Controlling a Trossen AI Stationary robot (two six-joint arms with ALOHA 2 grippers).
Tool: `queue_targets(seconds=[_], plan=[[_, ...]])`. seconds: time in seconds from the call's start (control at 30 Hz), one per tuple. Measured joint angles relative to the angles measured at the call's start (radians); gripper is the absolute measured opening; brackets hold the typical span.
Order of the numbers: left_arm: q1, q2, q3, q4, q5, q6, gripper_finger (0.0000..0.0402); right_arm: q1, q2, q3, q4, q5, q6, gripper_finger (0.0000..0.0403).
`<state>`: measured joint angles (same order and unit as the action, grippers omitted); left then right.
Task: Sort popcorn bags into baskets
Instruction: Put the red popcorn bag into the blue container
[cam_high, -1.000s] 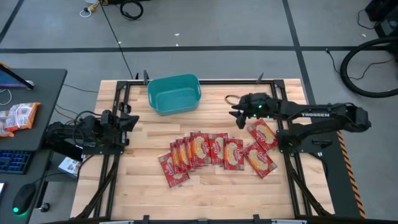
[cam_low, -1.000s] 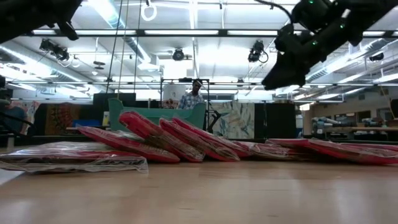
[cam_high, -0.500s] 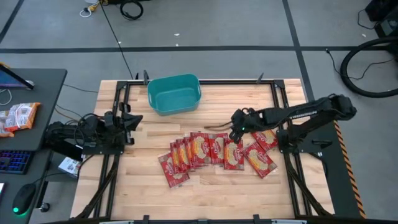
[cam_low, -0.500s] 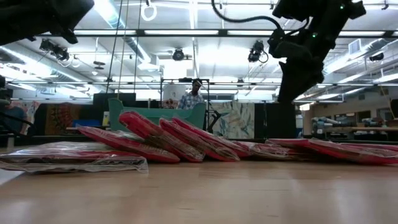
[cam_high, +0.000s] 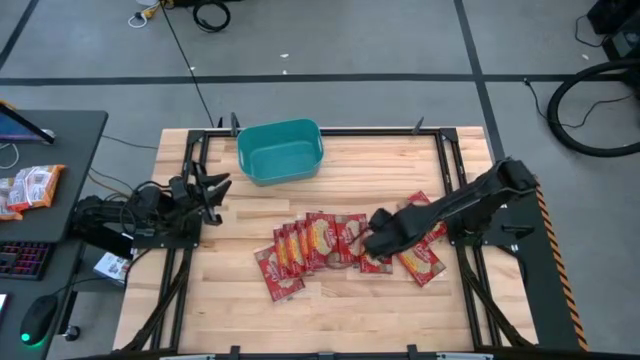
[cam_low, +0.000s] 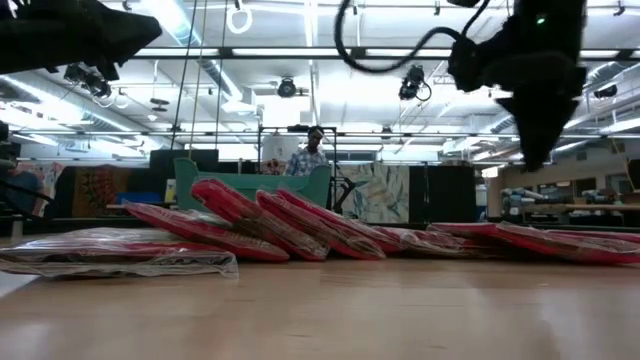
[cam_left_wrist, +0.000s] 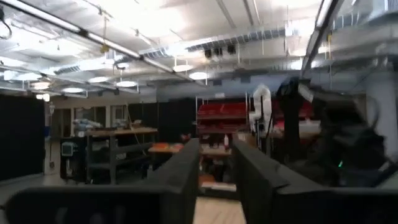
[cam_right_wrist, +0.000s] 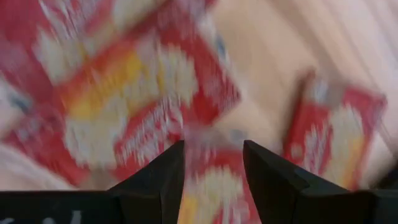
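Note:
Several red popcorn bags (cam_high: 320, 245) lie flat and overlapping in a row across the middle of the table; in the low view the popcorn bags (cam_low: 260, 225) lean on one another. The teal tub (cam_high: 281, 150) stands at the far edge, and no bag shows in it. My right gripper (cam_high: 368, 240) hangs open, pointing down, above the right part of the row. The low view shows my right gripper (cam_low: 540, 158) well above the bags. Its wrist view shows my right gripper (cam_right_wrist: 211, 168) over blurred bags (cam_right_wrist: 143, 93). My left gripper (cam_high: 218, 185) waits open at the left edge.
Two bags (cam_high: 425, 262) lie at the row's right end, beside the right arm's base. Black frame rails (cam_high: 190, 250) run along the table's left and right sides. A desk on the left holds orange-and-white snack packets (cam_high: 30, 187). Bare wood (cam_high: 330, 315) lies toward the near edge. A person (cam_low: 315, 155) stands far behind.
My right gripper has swung from beside the tub toward the near edge, ending above the right part of the bag row. It has tipped from slanting to pointing straight down. The bags have stayed where they were. My left gripper has edged slightly toward the table's middle.

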<state>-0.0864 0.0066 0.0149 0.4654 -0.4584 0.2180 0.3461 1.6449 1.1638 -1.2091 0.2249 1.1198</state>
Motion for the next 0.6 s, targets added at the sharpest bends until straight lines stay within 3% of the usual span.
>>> queue_targets(seconds=[0.17, 0.4, 0.6], plan=[[-0.001, 0.0, 0.008, -0.007, 0.037, 0.002, 0.015, 0.043, 0.122, 0.088, -0.127, -0.159, 0.053, 0.019], [0.0, 0.0, 0.009, -0.006, 0.037, -0.023, 0.0155, 0.073, 0.247, 0.098, -0.106, -0.338, 0.095, 0.026], [0.0, 0.0, 0.009, -0.006, 0.037, -0.023, 0.0155, 0.093, 0.286, 0.098, -0.094, -0.356, 0.135, 0.0282]])
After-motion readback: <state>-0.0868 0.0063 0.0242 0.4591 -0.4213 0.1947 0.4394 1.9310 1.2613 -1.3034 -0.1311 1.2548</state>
